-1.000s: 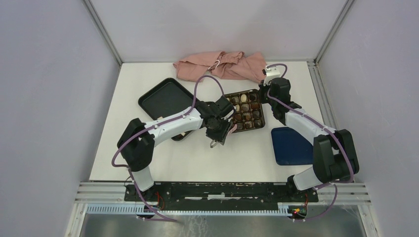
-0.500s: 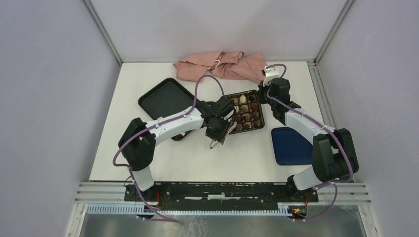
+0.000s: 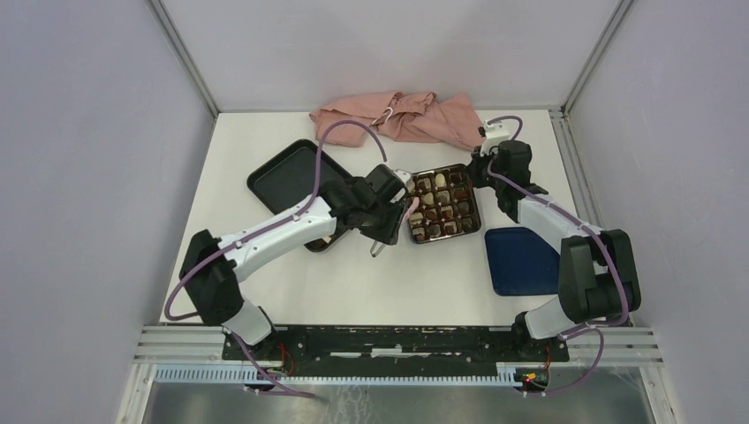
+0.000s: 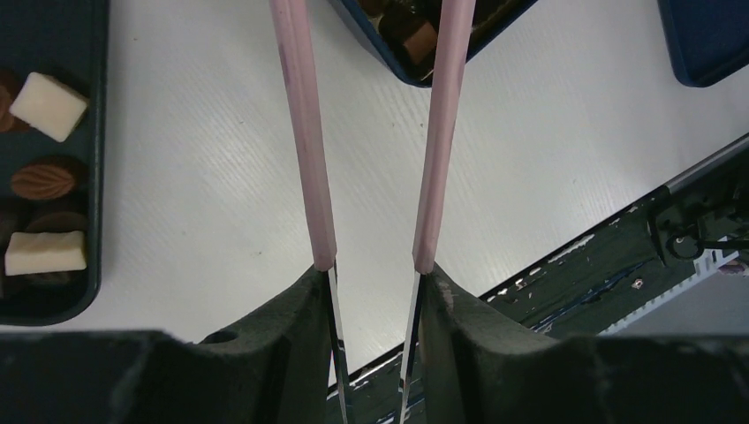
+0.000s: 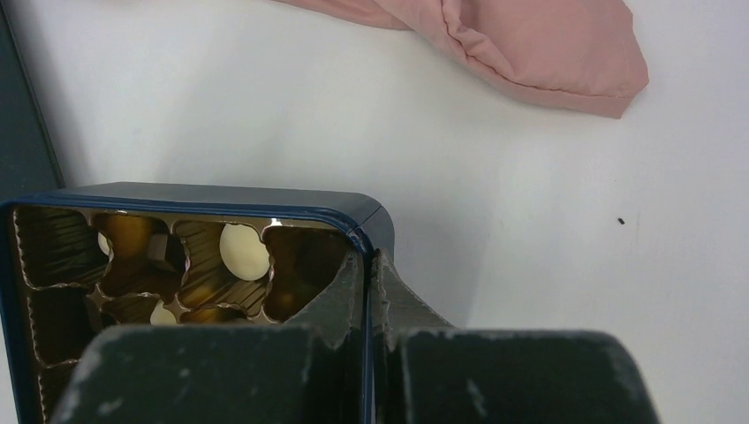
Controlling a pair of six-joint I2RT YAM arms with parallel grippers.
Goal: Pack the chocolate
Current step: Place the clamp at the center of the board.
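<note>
Two claws were at work. The right gripper (image 5: 366, 265) was clenched on the blue box's (image 5: 221, 199) one-o'clock corner, probably steadying it. The left gripper's (image 3: 402, 210) pink prongs (image 4: 305, 132) stood apart, tips hidden, grasp unclear. Chocolate (image 5: 243, 252) sat in the box; more waited in the black tray (image 4: 95, 132) at nine o'clock.

The white table (image 3: 380, 283) is carrying four things. A crumpled pink cloth (image 3: 397, 119) is lying along its far edge. A black rimmed tray (image 3: 287, 177) is sitting at an angle on the left half. A dark blue square box (image 3: 446, 239) is resting near the middle, right of the tray and apart from the cloth. A flat dark blue lid (image 3: 521, 261) is lying toward the right edge, just beside the box's near right corner.
</note>
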